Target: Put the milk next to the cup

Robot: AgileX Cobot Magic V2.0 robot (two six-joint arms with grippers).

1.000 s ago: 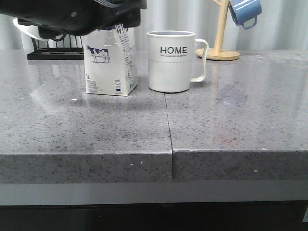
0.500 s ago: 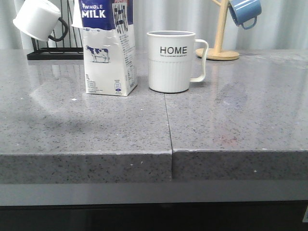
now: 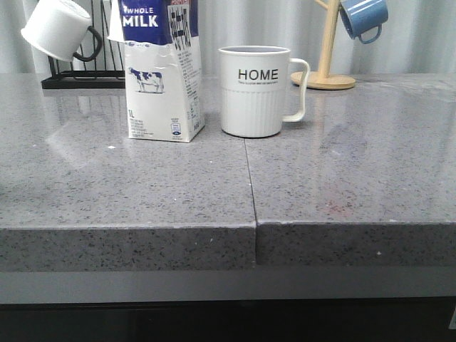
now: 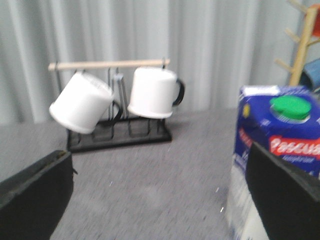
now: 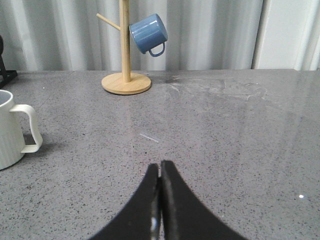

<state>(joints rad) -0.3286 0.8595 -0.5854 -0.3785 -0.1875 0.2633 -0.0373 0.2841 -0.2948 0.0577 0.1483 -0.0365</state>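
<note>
A second ago a dark arm hung across the top of the front view, covering the upper part of the milk [image 3: 162,71]; now it has gone from that view altogether and the carton stands by itself, upright on the grey worktop [image 3: 142,192], blue "WHOLE MILK" top in plain sight. The cup [image 3: 255,91] with its "HOME" lettering is just beside it, at the carton's three o'clock, a narrow gap between them, its handle pointing away from the carton. To my eye that means the placing is done and the arm is merely backing off.

The left claw [image 4: 160,192] is spread wide: in its own camera the two dark pads sit at opposite edges with bare worktop between them, gripping nothing. The carton, with its green cap [image 4: 290,107], shows close behind one pad; whether that pad brushes it I cannot tell, as the picture is blurred.

The right claw [image 5: 160,200] is clenched tight, fingers pressed together on nothing, hovering over open worktop with the cup's handle off to one side.

At the back, a rack [image 3: 82,77] holds a white mug [image 3: 55,28], and a blue mug [image 3: 363,18] hangs on a wooden stand [image 3: 324,75].
</note>
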